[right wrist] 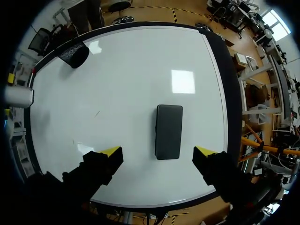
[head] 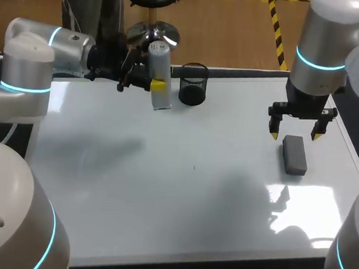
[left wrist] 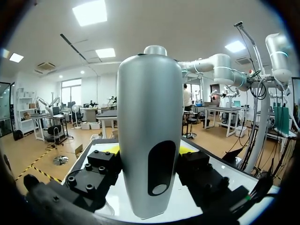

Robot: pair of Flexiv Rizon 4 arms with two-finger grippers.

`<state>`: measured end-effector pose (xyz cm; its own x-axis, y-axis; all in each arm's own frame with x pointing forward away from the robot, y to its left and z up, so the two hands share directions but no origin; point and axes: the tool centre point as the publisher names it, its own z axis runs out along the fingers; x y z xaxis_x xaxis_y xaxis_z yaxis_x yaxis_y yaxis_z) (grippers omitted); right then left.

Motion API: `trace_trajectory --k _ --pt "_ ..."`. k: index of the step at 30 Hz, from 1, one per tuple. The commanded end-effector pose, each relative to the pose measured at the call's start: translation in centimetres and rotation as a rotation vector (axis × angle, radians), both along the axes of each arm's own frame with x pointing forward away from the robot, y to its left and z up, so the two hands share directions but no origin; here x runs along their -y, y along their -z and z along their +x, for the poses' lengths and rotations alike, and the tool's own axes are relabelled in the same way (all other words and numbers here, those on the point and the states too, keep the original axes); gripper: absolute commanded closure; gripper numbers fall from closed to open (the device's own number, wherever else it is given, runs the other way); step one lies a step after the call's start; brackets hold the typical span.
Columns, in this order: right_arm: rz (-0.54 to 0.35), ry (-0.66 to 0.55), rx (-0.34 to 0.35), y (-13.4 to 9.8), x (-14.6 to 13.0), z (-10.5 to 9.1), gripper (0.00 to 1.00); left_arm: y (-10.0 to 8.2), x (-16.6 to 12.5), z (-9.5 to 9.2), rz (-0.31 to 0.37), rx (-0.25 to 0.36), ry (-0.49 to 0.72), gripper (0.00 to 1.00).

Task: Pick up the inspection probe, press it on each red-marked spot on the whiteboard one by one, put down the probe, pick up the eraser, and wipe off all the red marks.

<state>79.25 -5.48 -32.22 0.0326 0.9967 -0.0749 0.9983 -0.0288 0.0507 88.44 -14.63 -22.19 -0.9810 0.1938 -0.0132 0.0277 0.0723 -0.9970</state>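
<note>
Grey eraser (right wrist: 168, 131) lies flat on the whiteboard (head: 163, 189) near its right edge, long axis running front to back. The right claw (head: 294, 136) hangs over it, spread wide and holding nothing. In the right wrist view the block sits between the two yellow tips, slightly nearer one finger. Its near end is level with the tips, the rest is ahead of them, and it touches neither. It looks light, with a rigid body and probably a softer wiping face. Best hold is across the narrow width at mid-length, and the fingers are already lined up for that. It's low-profile, so the tips must go almost to the glossy board, with a risk of scraping or skating the block. The probe (left wrist: 149, 93) is a smooth silver cylinder that looks stiff and slippery. The left claw (left wrist: 149, 152) is closed on its lower body from both sides, upright at the back of the desk just beside the black mesh cup (head: 193, 84). Its lower end is clear of the board. I can't make out any red marks on the board.
</note>
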Motion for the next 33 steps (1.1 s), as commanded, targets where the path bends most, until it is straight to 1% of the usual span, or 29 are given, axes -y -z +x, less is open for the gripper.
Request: trace_trajectory --k 1,10,20,33 --pt "0.001 -0.001 0.001 -0.1 0.1 -0.1 0.00 -0.3 0.3 1.5 0.005 -0.001 0.022 1.00" --pt "0.001 -0.001 0.001 -0.1 0.1 -0.1 0.00 -0.8 0.9 3.7 0.005 -0.009 0.031 1.00" --pt "0.001 -0.001 0.001 -0.1 0.1 -0.1 0.00 -1.9 2.4 6.2 0.015 0.009 0.075 1.00" --pt "0.001 -0.001 0.001 -0.1 0.1 -0.1 0.00 -2.7 5.1 9.4 0.033 0.016 0.154 1.00"
